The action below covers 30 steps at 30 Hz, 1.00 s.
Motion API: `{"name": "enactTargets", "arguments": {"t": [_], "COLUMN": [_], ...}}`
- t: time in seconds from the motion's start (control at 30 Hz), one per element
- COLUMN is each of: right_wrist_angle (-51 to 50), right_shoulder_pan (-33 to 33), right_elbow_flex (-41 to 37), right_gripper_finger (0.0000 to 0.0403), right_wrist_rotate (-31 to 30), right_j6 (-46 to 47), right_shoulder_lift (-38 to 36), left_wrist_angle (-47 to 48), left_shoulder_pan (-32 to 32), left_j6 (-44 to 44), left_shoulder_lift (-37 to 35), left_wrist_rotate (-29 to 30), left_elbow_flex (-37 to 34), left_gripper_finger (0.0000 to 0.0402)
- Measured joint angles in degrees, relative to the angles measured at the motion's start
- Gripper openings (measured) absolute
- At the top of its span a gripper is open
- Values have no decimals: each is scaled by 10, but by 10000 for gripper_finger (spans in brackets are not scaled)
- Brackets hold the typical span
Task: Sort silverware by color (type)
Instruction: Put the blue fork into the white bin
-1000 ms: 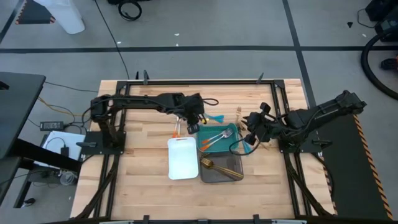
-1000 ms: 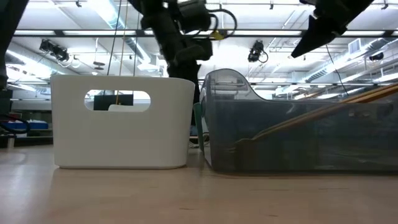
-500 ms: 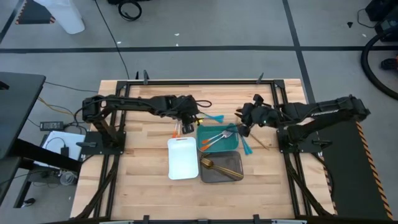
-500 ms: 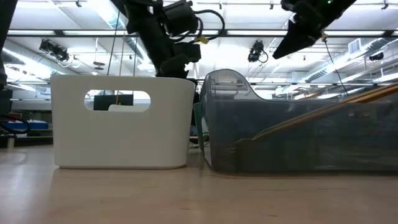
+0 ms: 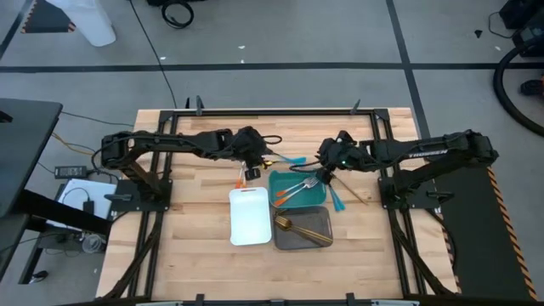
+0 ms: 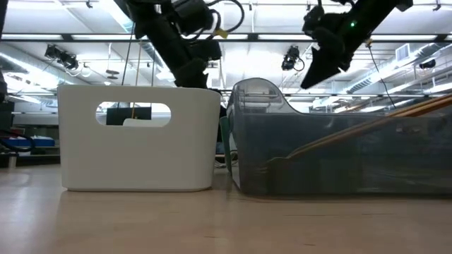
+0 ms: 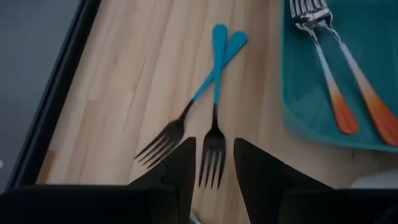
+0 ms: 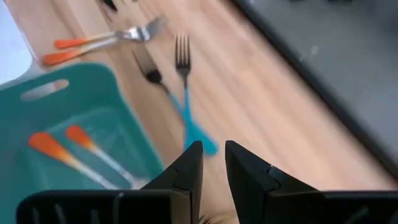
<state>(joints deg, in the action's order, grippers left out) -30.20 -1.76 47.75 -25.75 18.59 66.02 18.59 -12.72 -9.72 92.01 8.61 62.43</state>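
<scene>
From above, your left gripper hovers over the tabletop at about ten o'clock of the teal tray, close to the two blue-handled forks. Your right gripper hangs at the tray's one o'clock corner. Two orange-handled forks already lie in that tray, gold pieces rest in the grey tray, and the white tray looks bare.

At tabletop level, the right gripper rides high above the tray walls, while the left reaches down behind the white tray's rim.

Through the left wrist, the fingers stand slightly apart and hold nothing, with the crossed blue forks dead ahead.

Through the right wrist, the fingers sit nearly together, empty; two more orange forks lie on the wood.

You look mid-approach: next, descend and close on one blue handle only.
</scene>
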Motion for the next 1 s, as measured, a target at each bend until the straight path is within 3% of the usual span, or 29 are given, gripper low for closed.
{"name": "enactTargets", "arguments": {"t": [0.3, 0.5, 1.0], "right_wrist_angle": [-168, -159, -92], "right_shoulder_pan": [2, 20, 75], "right_elbow_flex": [-6, -39, -101], "right_gripper_finger": [79, 79, 79], "right_wrist_rotate": [78, 137, 139], "right_j6": [198, 246, 327], "right_shoulder_lift": [18, 32, 92], "left_wrist_angle": [-42, -32, -10], "left_shoulder_pan": [0, 0, 0], "left_j6": [0, 14, 14], "left_shoulder_lift": [-71, -87, -85], "left_wrist_rotate": [33, 41, 43], "left_elbow_flex": [-75, -87, -87], "left_gripper_finger": [118, 118, 118]}}
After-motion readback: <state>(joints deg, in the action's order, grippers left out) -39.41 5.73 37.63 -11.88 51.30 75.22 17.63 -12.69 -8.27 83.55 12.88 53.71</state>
